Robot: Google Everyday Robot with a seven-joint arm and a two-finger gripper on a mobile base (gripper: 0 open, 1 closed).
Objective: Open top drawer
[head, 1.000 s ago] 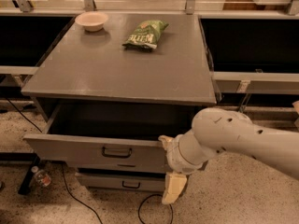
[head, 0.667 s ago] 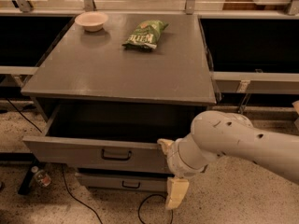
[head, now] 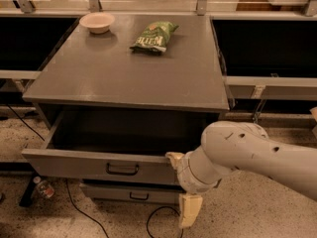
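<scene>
The top drawer [head: 74,163] is a wide grey drawer, pulled well out from under the grey cabinet top [head: 129,78]. Its deep inside looks plain and dark. A small black bar handle [head: 121,169] sits at the centre of its front. My gripper [head: 182,184] is at the right end of the drawer front, on the end of my white arm [head: 247,152]. One cream finger [head: 173,157] rests at the front's top edge and the other hangs down below it. The fingers stand wide apart, open, and grip nothing.
A narrower-looking grey drawer [head: 130,195] sits shut below. On the cabinet top lie a pale bowl [head: 97,22] at the back left and a green snack bag [head: 154,36]. A bottle [head: 43,187] and black cables [head: 158,217] lie on the speckled floor.
The top drawer has slid a little further out toward me. My gripper has moved with it, slightly outward.
</scene>
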